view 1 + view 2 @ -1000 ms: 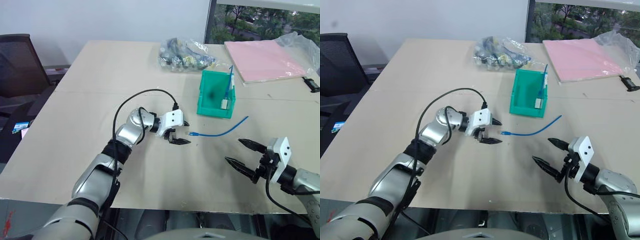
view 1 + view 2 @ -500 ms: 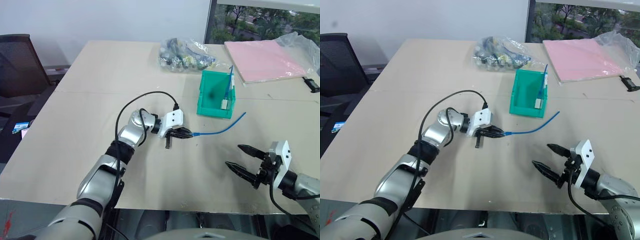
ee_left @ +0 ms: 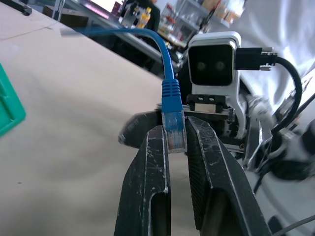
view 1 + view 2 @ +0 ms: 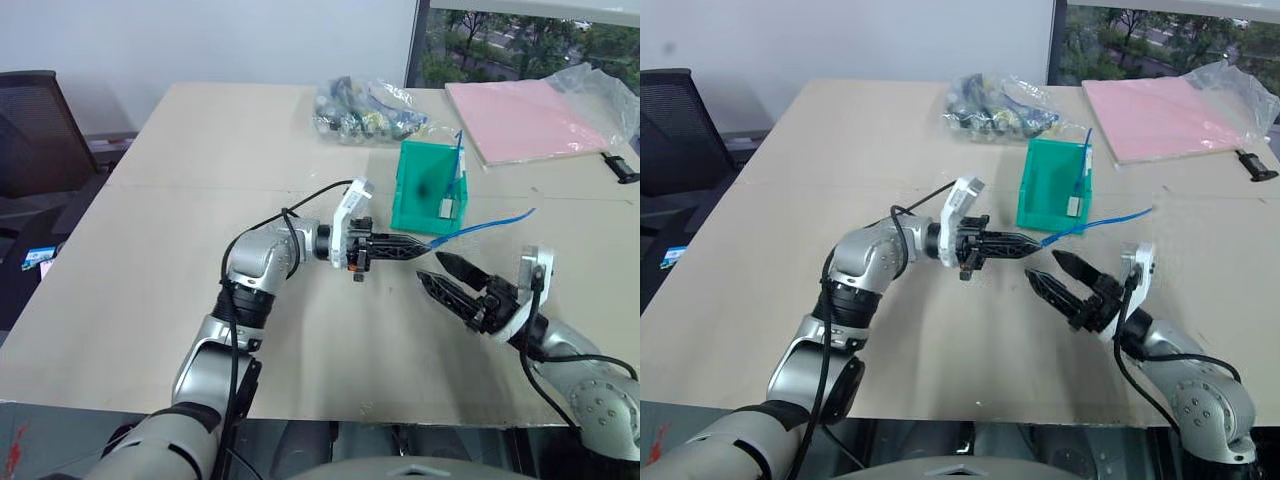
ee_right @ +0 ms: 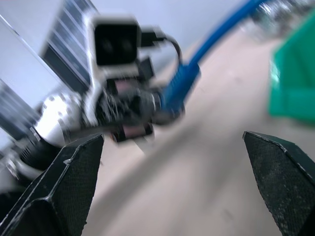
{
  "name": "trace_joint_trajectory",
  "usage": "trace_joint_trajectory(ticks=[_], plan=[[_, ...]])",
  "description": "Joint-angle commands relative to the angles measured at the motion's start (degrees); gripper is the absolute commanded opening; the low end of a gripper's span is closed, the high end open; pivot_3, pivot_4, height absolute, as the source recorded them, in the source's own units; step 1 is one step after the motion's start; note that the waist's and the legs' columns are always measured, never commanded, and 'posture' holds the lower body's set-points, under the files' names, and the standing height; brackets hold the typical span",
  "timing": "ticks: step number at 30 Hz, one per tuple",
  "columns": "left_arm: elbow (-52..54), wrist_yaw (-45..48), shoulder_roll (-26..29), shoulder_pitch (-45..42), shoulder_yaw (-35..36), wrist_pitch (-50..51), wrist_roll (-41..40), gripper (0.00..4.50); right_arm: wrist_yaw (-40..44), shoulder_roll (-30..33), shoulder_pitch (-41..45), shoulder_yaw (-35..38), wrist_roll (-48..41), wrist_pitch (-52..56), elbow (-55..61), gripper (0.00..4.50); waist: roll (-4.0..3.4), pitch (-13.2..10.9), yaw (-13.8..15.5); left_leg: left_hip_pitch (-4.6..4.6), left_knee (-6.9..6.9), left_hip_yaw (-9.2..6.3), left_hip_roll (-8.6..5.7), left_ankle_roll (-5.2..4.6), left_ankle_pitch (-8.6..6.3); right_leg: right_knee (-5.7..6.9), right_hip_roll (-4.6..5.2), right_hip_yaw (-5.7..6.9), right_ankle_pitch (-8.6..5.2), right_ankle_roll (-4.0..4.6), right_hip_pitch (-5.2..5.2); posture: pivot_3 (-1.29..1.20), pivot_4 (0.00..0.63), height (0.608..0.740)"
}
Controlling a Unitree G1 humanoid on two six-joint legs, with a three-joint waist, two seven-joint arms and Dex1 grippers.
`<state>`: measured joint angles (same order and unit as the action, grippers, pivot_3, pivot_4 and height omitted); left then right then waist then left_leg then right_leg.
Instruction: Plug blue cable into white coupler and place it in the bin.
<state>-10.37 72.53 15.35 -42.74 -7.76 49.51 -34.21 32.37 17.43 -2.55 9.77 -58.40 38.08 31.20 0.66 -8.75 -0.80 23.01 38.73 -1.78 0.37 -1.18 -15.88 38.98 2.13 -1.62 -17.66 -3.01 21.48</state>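
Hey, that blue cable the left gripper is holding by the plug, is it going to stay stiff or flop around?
Probably floppy: the blue cable arcs and sags away from the left gripper. It looks thin and light. The clear plug, pinched between textured fingers, might twist or slip.

From my station I counted one blue cable (image 4: 480,222) at one o'clock, one teal bin (image 4: 415,205) at one o'clock, one clear bag of cables (image 4: 368,111) at twelve, one pink sheet (image 4: 530,118), one dark chair (image 4: 35,135), two grippers.
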Motion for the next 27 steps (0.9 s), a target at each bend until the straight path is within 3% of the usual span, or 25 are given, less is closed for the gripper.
trace_joint_trajectory(ticks=[1,4,11,12,15,23,27], plan=[[2.9,0.0,0.4,-1.2,1.4,2.7,-3.5,0.02,-1.9,-1.9,3.0,-0.5,-6.1,0.3,1.2,4.5,0.0,0.0,0.0,0.0,0.0,0.0,0.0,0.0,0.0,0.0,0.01,-0.01,0.0,0.0,0.0,0.0,0.15,0.739],[3.3,0.2,1.1,-1.0,0.8,3.0,-3.6,0.0,-2.7,-2.0,3.7,-0.5,-8.4,0.6,1.2,3.61,0.0,0.0,0.1,0.0,0.0,-0.01,-0.01,0.11,0.06,-0.02,0.02,0.02,0.0,0.0,0.0,0.0,0.15,0.739],[3.3,0.1,1.3,-0.9,0.3,2.8,-4.1,0.0,-2.6,-0.5,2.7,-0.9,-10.0,0.7,1.6,0.31,0.0,0.0,0.0,0.0,-0.02,0.0,-0.03,-0.01,-0.01,-0.02,0.01,-0.02,0.0,0.0,0.01,0.0,0.15,0.739],[3.3,0.3,1.4,-0.8,0.1,2.7,-4.1,0.0,-2.4,-0.1,2.5,-1.1,-9.9,0.8,1.8,0.08,0.0,0.0,0.0,0.0,-0.03,0.0,-0.03,-0.02,-0.01,-0.02,0.0,-0.03,0.0,0.0,0.01,0.0,0.15,0.739],[3.9,1.4,2.3,-0.1,-0.9,1.9,-3.6,0.0,-2.2,0.1,2.4,-1.3,-10.2,0.6,1.9,0.08,0.0,0.0,0.0,-0.01,-0.04,0.0,-0.03,-0.03,-0.02,-0.02,0.0,-0.03,0.0,0.0,0.01,0.0,0.15,0.739],[12.5,-2.5,4.7,3.6,-1.7,-2.2,-1.5,3.6,-2.9,0.7,3.9,-0.7,-8.3,-1.2,-1.0,0.0,0.0,0.0,0.0,-0.02,-0.06,0.0,-0.03,-0.04,-0.02,-0.04,0.01,-0.09,0.0,0.0,0.02,0.0,0.15,0.739],[24.4,-14.1,3.8,9.3,2.7,-5.0,-0.3,3.6,-3.8,1.0,4.7,1.6,-5.3,-3.5,-4.5,0.0,-0.01,0.0,0.0,-0.02,-0.09,0.0,-0.02,-0.04,-0.02,-0.04,0.07,-0.25,0.0,0.0,0.02,0.0,0.15,0.739]])
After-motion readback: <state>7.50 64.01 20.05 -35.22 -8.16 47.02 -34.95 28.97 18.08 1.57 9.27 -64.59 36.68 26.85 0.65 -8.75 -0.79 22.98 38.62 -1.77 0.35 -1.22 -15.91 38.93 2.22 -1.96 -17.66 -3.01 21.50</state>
